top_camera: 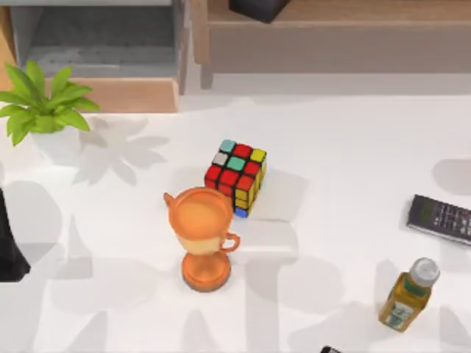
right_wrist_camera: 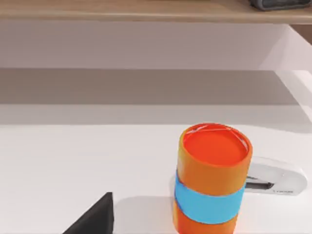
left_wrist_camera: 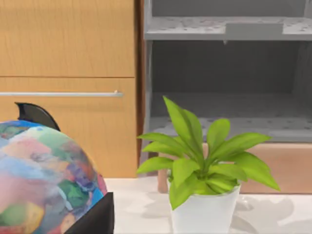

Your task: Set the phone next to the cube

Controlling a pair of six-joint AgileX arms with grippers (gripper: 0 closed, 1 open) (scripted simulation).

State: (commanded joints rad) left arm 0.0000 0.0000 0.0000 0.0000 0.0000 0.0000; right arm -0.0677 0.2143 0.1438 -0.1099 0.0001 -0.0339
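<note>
The cube [top_camera: 237,176] has a black body with red, teal, yellow and grey stickers and stands near the middle of the white table [top_camera: 353,162] in the top view. The phone is mostly out of view, at the front edge. My left arm [top_camera: 9,250] is a dark shape at the table's left edge, well away from the cube. A black part of my left gripper [left_wrist_camera: 95,218] shows in the left wrist view beside a colourful globe [left_wrist_camera: 39,180]. In the right wrist view a black part of my right gripper [right_wrist_camera: 95,217] sits near an orange can [right_wrist_camera: 212,180].
An orange trophy cup [top_camera: 202,235] stands just in front of the cube, touching or nearly so. A potted plant [top_camera: 44,110] is at the far left, a black remote [top_camera: 441,218] and a bottle [top_camera: 408,294] at the right. A dark sliver [top_camera: 330,350] of the phone pokes in at the front edge. A white stapler [right_wrist_camera: 275,178] lies behind the can.
</note>
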